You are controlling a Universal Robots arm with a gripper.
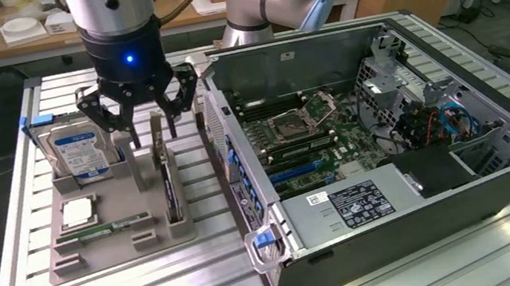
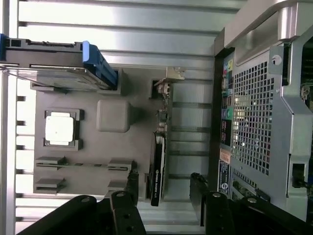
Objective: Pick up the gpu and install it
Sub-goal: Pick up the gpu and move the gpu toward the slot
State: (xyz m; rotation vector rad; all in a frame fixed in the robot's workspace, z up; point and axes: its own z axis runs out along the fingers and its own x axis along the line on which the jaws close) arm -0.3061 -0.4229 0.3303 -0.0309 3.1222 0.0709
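Gpu in the exterior view stands on edge in the gray tray, just under the gripper, whose 2 fingers are spread. In the wrist view it lies between them, touching neither. Closing should go best with the card centred and the pads square on its flat faces.

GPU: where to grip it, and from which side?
Probably the upper long edge, mid-length, from straight above, one finger on each flat face. The gpu stands on edge in a tray slot, thin and upright, so only its top is free. The open end effector hangs above it.
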